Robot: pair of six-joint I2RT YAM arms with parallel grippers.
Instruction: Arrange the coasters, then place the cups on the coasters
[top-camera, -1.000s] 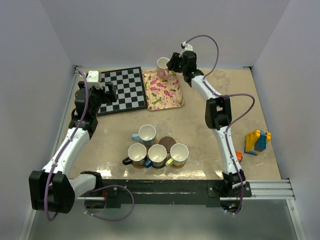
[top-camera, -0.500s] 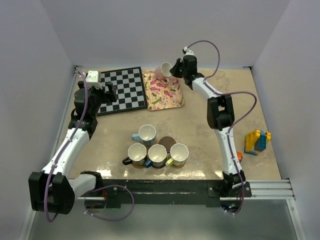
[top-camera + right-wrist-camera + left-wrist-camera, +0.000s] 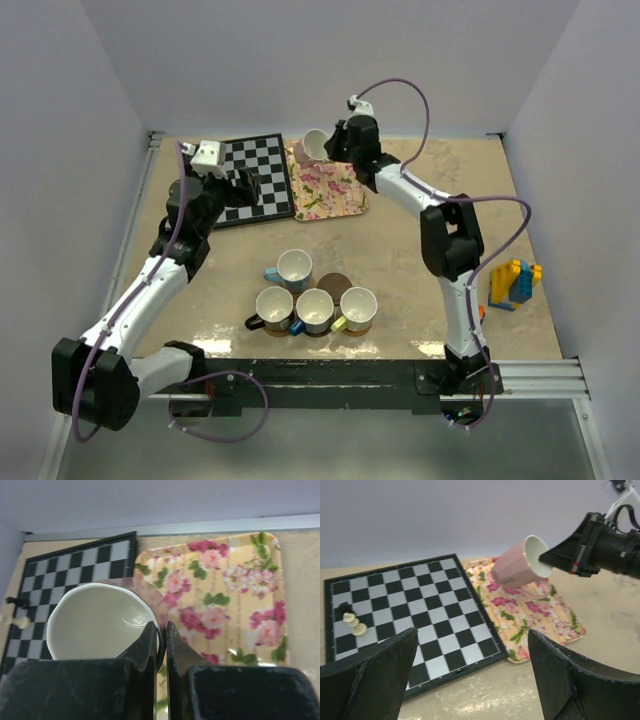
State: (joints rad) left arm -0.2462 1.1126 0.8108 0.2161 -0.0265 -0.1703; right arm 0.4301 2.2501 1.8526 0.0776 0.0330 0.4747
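Top external: we noted the left gripper (image 3: 250, 186) spread wide over the chessboard (image 3: 272, 158). Right of it, the pink cup (image 3: 311, 146) hung tilted above the floral tray (image 3: 335, 195), the right gripper (image 3: 327, 150) pinching its rim. The left wrist view also showed us the cup clear of the tray; only the right wrist view showed one finger inside the rim, one outside.

Four cups (image 3: 315, 308) by the near edge of the worktop (image 3: 400, 340) hide what they stand on. The right end effector (image 3: 161, 630) covers the lower part of the pink cup (image 3: 100, 620). The chess pieces (image 3: 353, 621) are too small to identify.
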